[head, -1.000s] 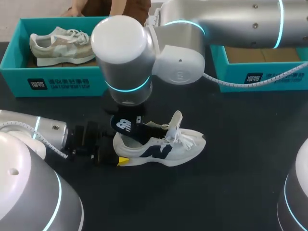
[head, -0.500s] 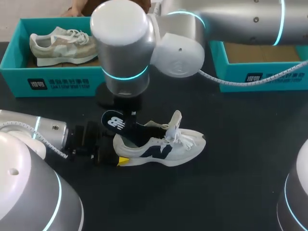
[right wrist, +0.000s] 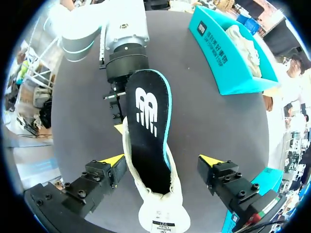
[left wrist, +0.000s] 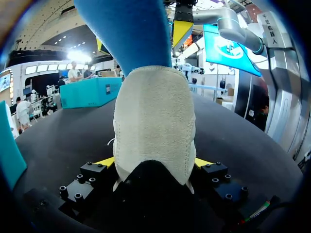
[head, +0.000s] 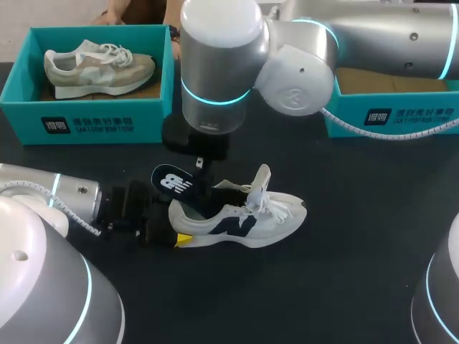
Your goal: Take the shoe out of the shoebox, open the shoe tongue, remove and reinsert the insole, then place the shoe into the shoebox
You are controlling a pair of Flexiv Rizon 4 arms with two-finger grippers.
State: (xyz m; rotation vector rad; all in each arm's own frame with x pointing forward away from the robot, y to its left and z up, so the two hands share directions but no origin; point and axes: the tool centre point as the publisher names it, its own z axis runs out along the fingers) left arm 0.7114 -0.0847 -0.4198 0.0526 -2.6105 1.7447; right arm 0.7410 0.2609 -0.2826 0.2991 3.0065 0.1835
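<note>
Insole juts from shoe (left tool clamps heel, right tool apart); could buckle if pushed crooked.

This looks like a robot demo stand in an exhibition hall. A black bench carries two matching teal shoeboxes, the left box with a grey shoe inside and the right box beside it, while a white shoe lies out on the bench. Two silver arms with glowing teal rings stand over it: the left arm and the right arm. Past the bench, the left wrist view shows a high ceiling with rows of lights and a hanging banner.
</note>
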